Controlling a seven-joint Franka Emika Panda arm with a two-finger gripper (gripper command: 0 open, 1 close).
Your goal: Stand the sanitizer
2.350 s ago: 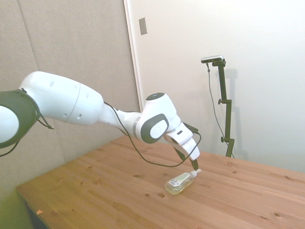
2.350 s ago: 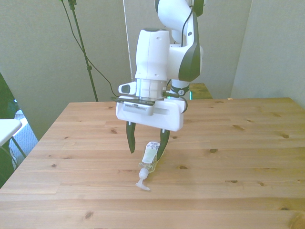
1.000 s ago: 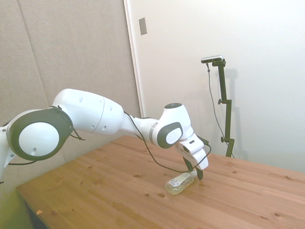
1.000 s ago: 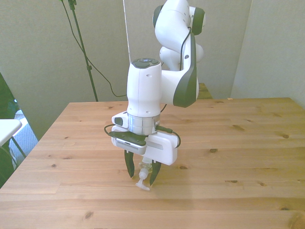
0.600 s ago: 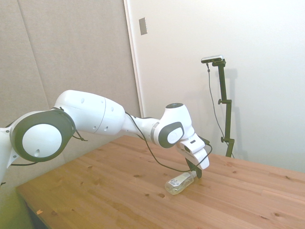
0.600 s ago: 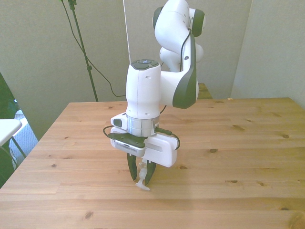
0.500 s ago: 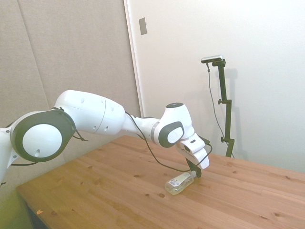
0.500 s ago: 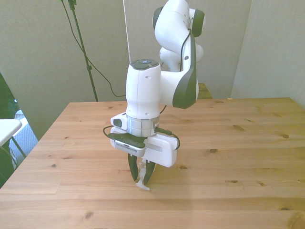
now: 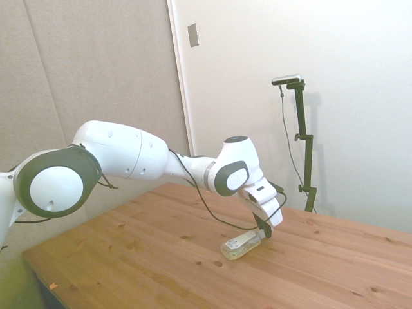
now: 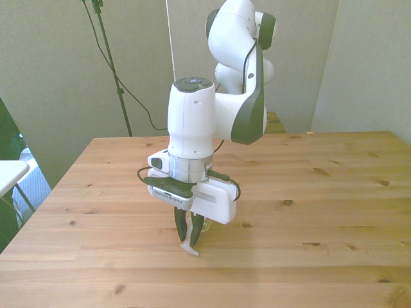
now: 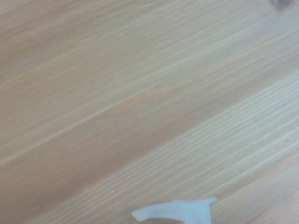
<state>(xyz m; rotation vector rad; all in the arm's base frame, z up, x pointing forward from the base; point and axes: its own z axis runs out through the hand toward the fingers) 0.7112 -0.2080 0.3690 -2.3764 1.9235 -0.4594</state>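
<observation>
The sanitizer (image 9: 239, 245) is a small clear bottle of pale yellowish gel. It lies on its side on the wooden table (image 10: 308, 212), with its neck end toward the gripper. My gripper (image 10: 187, 235) points down over that neck end and is shut on the neck. In the front view the whitish pump nozzle (image 10: 189, 247) sticks out just below the fingertips, and the hand hides most of the bottle. From the side, the gripper (image 9: 262, 233) grips the right-hand end of the bottle. The wrist view catches only the nozzle (image 11: 175, 212) over wood grain.
The bottle lies near the middle of the table, well away from every edge. A white surface (image 10: 9, 173) shows beyond the table at the front view's left.
The open fingers came down over the bottle's neck and shut on it. In the last half second the nozzle end rose and shifted slightly.
</observation>
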